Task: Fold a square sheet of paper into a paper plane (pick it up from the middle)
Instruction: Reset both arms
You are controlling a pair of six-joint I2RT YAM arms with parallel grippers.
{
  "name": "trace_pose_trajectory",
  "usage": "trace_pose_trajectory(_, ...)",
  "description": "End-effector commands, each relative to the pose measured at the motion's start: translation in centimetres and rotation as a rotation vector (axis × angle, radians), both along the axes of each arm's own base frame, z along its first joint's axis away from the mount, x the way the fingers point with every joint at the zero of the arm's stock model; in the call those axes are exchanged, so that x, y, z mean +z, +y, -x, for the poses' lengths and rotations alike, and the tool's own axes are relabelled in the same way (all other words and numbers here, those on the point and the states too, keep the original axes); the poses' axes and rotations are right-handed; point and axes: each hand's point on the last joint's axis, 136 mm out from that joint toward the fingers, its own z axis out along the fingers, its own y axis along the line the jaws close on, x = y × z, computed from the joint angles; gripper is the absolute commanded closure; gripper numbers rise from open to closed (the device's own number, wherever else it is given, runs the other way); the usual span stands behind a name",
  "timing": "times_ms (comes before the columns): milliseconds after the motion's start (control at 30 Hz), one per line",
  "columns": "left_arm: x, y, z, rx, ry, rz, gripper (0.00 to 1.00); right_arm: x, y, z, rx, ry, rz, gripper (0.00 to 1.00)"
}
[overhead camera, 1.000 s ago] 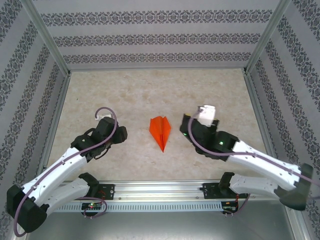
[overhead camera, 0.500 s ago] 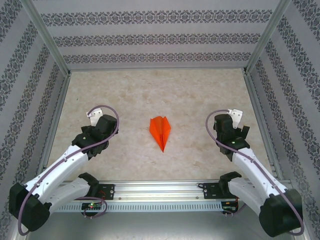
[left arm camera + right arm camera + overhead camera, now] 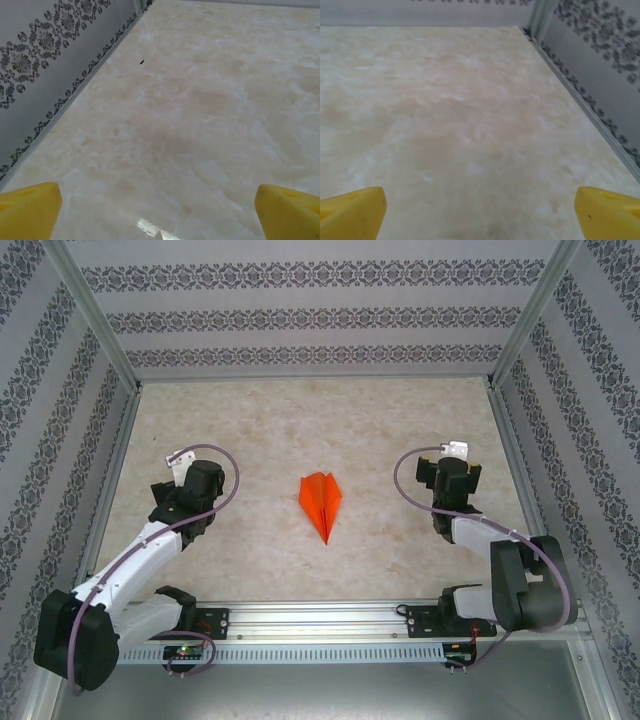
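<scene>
The paper plane (image 3: 320,505) was seen lying flat on the counter (image 3: 330,420), between the two sets of jaws and well apart from each: off to the right of the left jaws and off to the left of the right jaws. Its pointed tip was turned toward the near rail (image 3: 320,618) and its wide end toward the far wall (image 3: 320,315). It lay free of both arms.

The left arm (image 3: 130,558) was stretched out from its base at the rail. Its elbow was pushed low and out to the left, and its forearm was slanted up and inward, so that the wrist was held over the left part of the counter. The left jaws were spread wide. In the left wrist view the two yellow fingertips (image 3: 30,210) were seen at opposite bottom corners, with bare marbled counter between them and nothing gripped. The left side wall (image 3: 45,65) was seen running ahead of them on their left.

The right arm (image 3: 475,530) was folded more tightly. Its elbow was bunched close to its base and its forearm was directed away from the rail, with the wrist held over the right part of the counter. The right jaws were likewise spread wide and empty. Their yellow fingertips (image 3: 352,212) were set at the two lower corners of the right wrist view, with bare counter between and ahead of them and the right side wall (image 3: 600,45) on their right.
</scene>
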Motion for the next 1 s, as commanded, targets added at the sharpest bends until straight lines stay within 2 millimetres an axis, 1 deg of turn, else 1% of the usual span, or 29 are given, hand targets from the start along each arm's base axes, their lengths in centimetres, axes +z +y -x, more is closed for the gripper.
trace_pose_trajectory(0,1.4,0.2,-1.6,-0.015,-0.097,-0.018,0.0,3.0,2.3,-2.5,0.147,-0.129,0.006,0.04)
trace_pose_trajectory(33,1.3,0.2,-1.7,-0.022,-0.106,-0.021,0.0,3.1,2.5,-2.6,0.161,-0.189,0.009,0.04)
trace_pose_trajectory(67,1.1,0.3,-1.8,-0.02,-0.116,-0.027,0.0,3.0,1.5,-2.4,0.11,-0.221,-0.004,0.02)
trace_pose_trajectory(133,1.1,0.5,-1.9,-0.017,-0.132,-0.026,0.0,2.0,0.3,-1.9,0.112,-0.218,-0.076,0.03)
trace_pose_trajectory(167,1.3,0.5,-2.0,-0.018,-0.141,-0.03,0.0,1.9,0.1,-2.3,0.107,-0.255,-0.072,0.04)
trace_pose_trajectory(200,1.4,0.5,-2.2,-0.023,-0.15,-0.033,0.0,1.3,0.4,-2.2,0.11,-0.255,-0.057,0.04)
trace_pose_trajectory(233,1.4,0.5,-2.4,-0.031,-0.157,-0.036,0.0,0.6,0.4,-2.1,0.098,-0.187,-0.06,0.05)
trace_pose_trajectory(267,1.4,0.5,-2.6,-0.034,-0.161,-0.037,0.0,1.0,-0.1,-2.6,0.088,-0.163,-0.082,0.02)
trace_pose_trajectory(300,1.5,0.5,-2.7,-0.035,-0.168,-0.036,0.0,1.5,-0.3,-2.8,0.097,-0.211,-0.096,0.02)
trace_pose_trajectory(333,1.6,0.6,-3.0,-0.04,-0.178,-0.041,0.0,1.4,-0.4,-2.7,0.089,-0.232,-0.094,0.02)
trace_pose_trajectory(400,1.6,0.4,-3.5,-0.065,-0.196,-0.061,0.0,1.1,-0.4,-2.5,0.088,-0.183,-0.089,0.02)
trace_pose_trajectory(433,1.6,0.4,-3.8,-0.073,-0.2,-0.076,0.0,1.1,-0.2,-2.8,0.097,-0.169,-0.094,0.02)
trace_pose_trajectory(533,0.8,0.5,-4.5,-0.083,-0.209,-0.079,0.0,1.3,-0.1,-2.9,0.109,-0.185,-0.097,0.02)
trace_pose_trajectory(667,-1.3,-0.7,-6.1,-0.189,-0.192,-0.091,0.0,1.2,-0.1,-2.8,0.11,-0.179,-0.097,0.02)
trace_pose_trajectory(733,-2.3,-1.4,-6.9,-0.226,-0.216,-0.083,0.0,1.3,-0.1,-2.9,0.111,-0.182,-0.097,0.02)
trace_pose_trajectory(767,-2.0,-1.9,-7.6,-0.252,-0.231,-0.093,0.0,1.2,-0.1,-2.8,0.111,-0.18,-0.098,0.02)
trace_pose_trajectory(800,-2.4,-2.6,-8.1,-0.304,-0.201,-0.103,0.0,1.3,0.0,-2.9,0.113,-0.181,-0.098,0.02)
trace_pose_trajectory(867,-2.4,-2.5,-8.7,-0.309,-0.203,-0.139,0.0,1.2,-0.1,-2.9,0.111,-0.181,-0.097,0.02)
trace_pose_trajectory(967,-3.4,-1.1,-8.9,-0.287,-0.278,-0.103,0.0,1.3,-0.1,-2.9,0.111,-0.182,-0.098,0.02)
